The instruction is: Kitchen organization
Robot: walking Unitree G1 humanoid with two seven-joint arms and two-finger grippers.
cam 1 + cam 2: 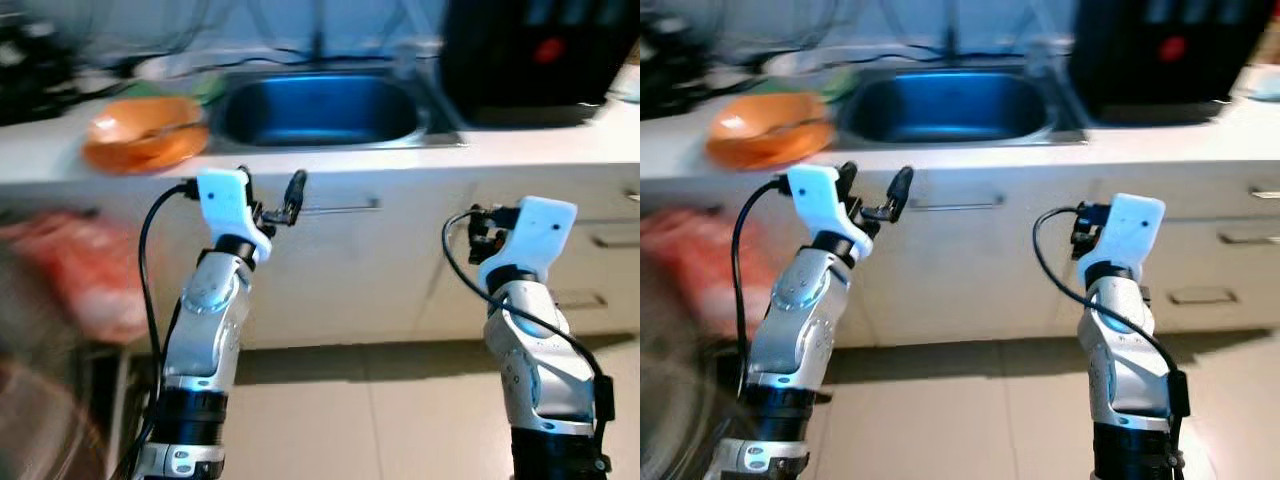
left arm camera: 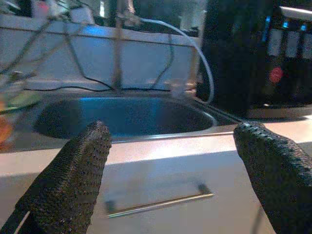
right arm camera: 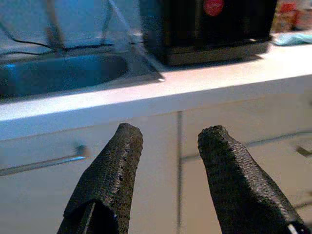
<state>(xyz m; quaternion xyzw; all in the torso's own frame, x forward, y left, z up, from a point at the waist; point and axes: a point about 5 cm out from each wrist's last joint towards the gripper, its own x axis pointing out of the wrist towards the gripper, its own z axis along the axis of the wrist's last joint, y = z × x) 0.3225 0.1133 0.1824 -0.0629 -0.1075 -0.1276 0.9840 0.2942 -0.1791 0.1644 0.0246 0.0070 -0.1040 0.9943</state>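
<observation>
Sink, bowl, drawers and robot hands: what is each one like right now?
Sink: looks empty, no water seen.
Orange bowl: upright on the counter, beside the sink.
Drawers: shut.
Left end effector: open, holding nothing.
Right end effector: open, holding nothing.

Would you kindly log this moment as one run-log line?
left gripper: open, empty, facing sink | right gripper: open, empty | orange bowl: on counter
</observation>
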